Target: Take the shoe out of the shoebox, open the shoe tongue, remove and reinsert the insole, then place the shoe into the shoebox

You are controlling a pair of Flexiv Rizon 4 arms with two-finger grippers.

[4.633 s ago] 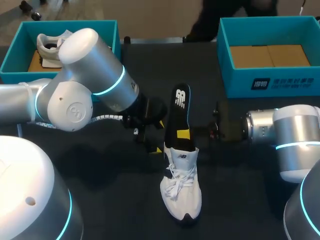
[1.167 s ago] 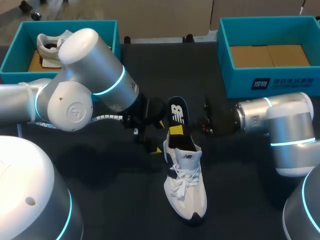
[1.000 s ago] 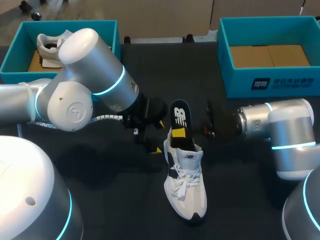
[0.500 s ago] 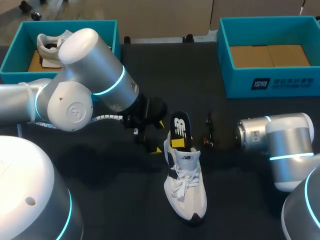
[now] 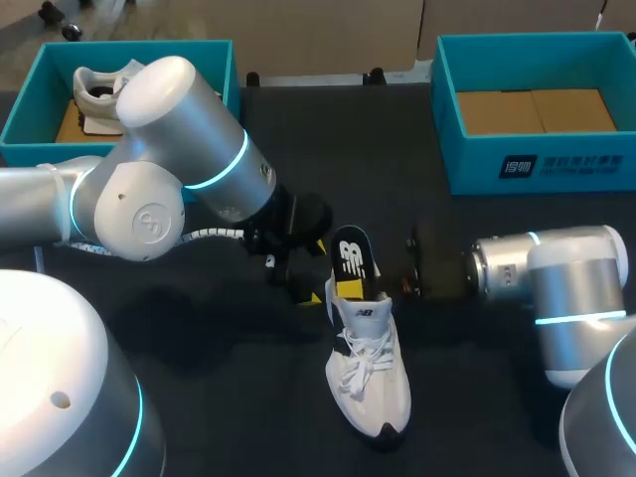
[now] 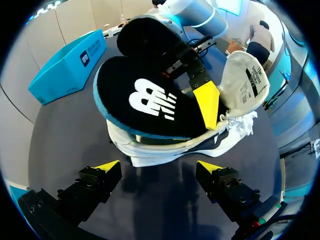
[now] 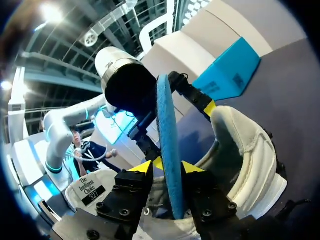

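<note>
A white lace-up shoe [image 5: 368, 383] stands on the black table, toe toward me. A black insole [image 5: 352, 260] with a blue edge sticks up out of its heel opening, partly inside. My right gripper [image 5: 350, 287] comes in from the right and is shut on the insole [image 7: 169, 125], one yellow tip on each face. In the left wrist view one yellow pad of that gripper [image 6: 207, 102] lies on the insole [image 6: 150, 100]. My left gripper [image 5: 316, 271] stands open just left of the heel, the shoe [image 6: 165, 147] ahead of its fingers and untouched [image 6: 159, 167].
A teal shoebox [image 5: 497, 169] with a cardboard floor stands at the back right. A second teal box [image 5: 25, 114] at the back left holds another white shoe [image 5: 99, 91]. My left arm's big joints fill the table's left half.
The insole has sunk deeper into the shoe and shifted slightly left, carried by my right gripper. My left arm has not moved.
</note>
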